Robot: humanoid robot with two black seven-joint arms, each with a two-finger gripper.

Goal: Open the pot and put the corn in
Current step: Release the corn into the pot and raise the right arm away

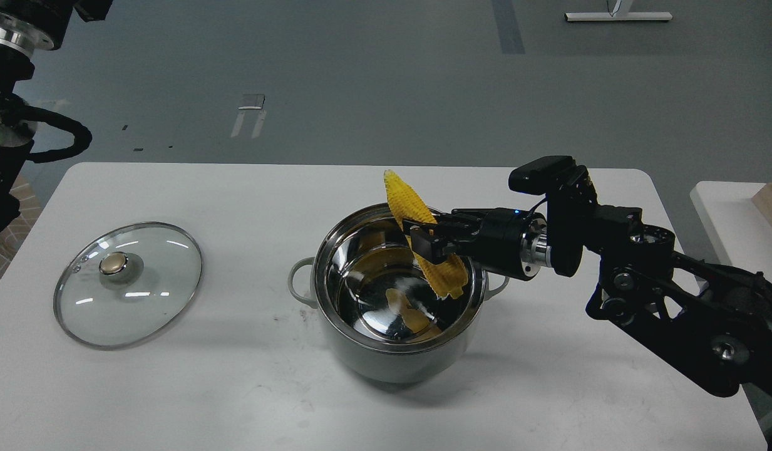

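Observation:
The pale grey-green pot [386, 360] stands open at the table's middle, its shiny steel inside showing. Its glass lid [128, 283] with a brass-coloured knob lies flat on the table to the left. My right gripper [428, 241] is opening around the yellow corn cob [423, 238] at its middle. The cob is tilted above the right side of the pot's opening, pointed end up and back, blunt end low inside the rim. The cob's yellow reflection shows in the steel. My left arm [13, 94] is raised at the far left; its gripper is out of view.
The white table [235, 388] carries only the pot and lid. A second white table [717, 200] with a pale wooden block stands at the right edge. My right arm's links [674, 313] stretch over the table's right part.

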